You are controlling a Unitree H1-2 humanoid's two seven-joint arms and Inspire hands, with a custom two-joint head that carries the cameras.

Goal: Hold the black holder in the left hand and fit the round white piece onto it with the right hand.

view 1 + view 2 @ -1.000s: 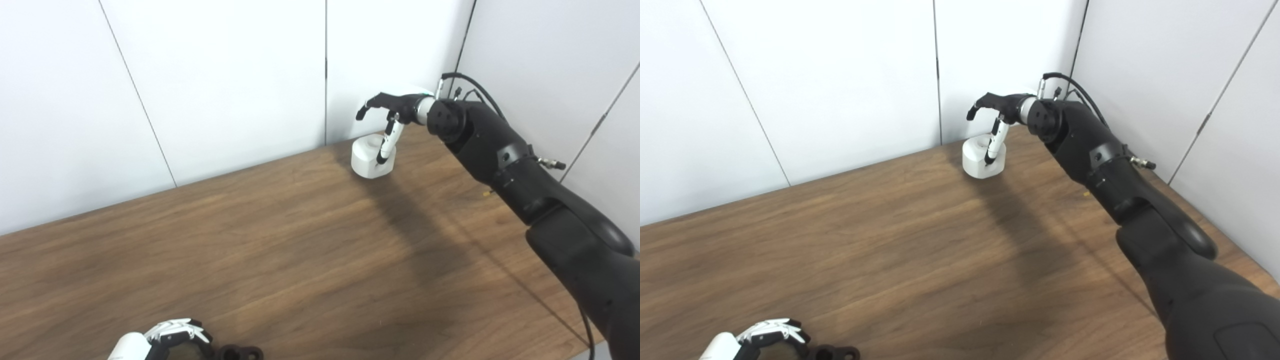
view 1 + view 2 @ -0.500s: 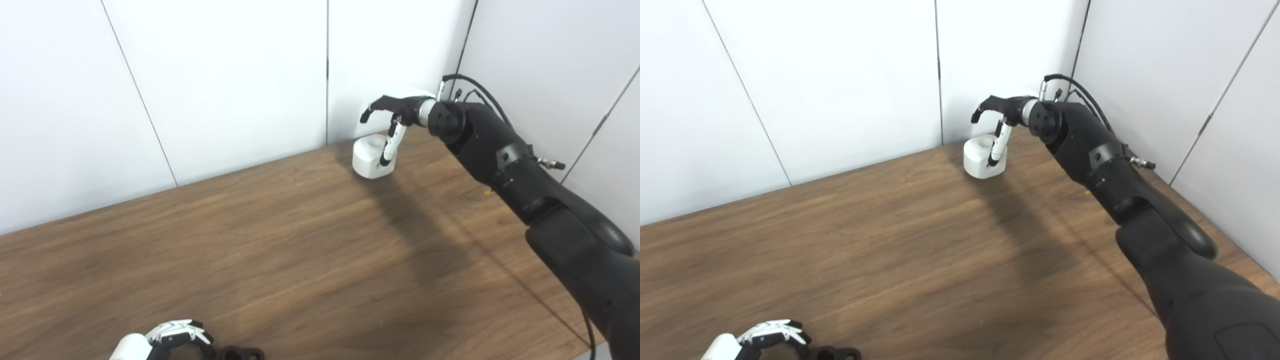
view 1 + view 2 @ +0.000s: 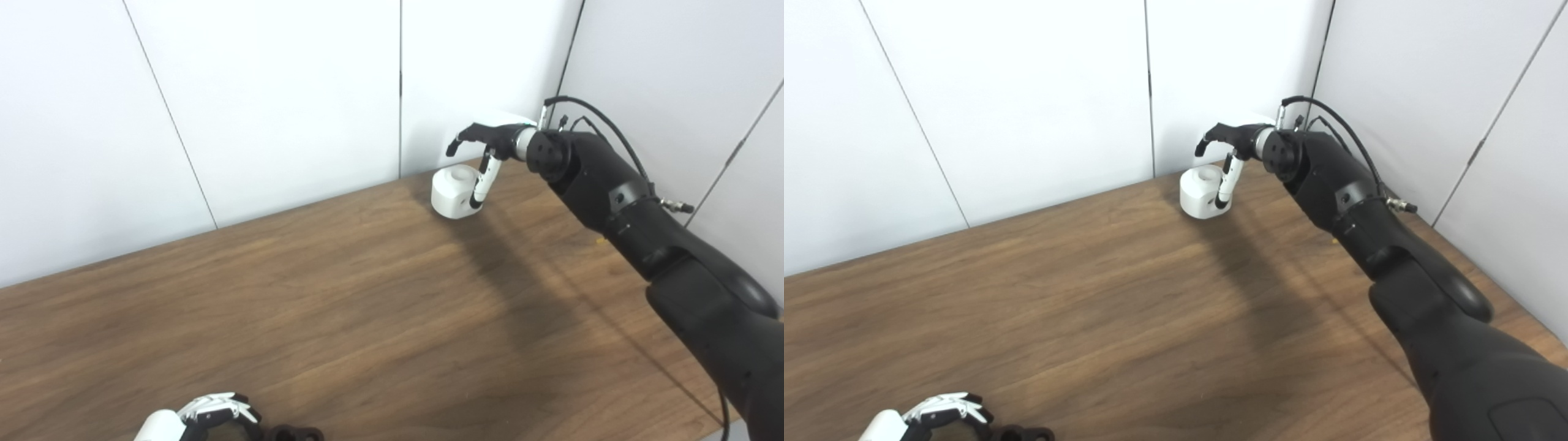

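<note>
The round white piece point(image 3: 452, 191) stands at the far back of the wooden table point(image 3: 343, 294), close to the wall. My right hand point(image 3: 487, 144) hovers over its right side, open, with the fingers arched above it and the thumb hanging down against its right flank. At the bottom left edge, my left hand point(image 3: 211, 413) is curled shut on the black holder point(image 3: 294, 433). Only the holder's ringed end shows to the right of that hand; the rest is cut off by the picture's edge.
White wall panels point(image 3: 275, 92) close off the back and the right side of the table, forming a corner to the right of the white piece. A cable loops over the right wrist point(image 3: 588, 116). The table's right edge runs under the right forearm.
My right hand has drifted slightly to the right beside the white piece, staying open. The white piece and my left hand with the holder have not moved.
</note>
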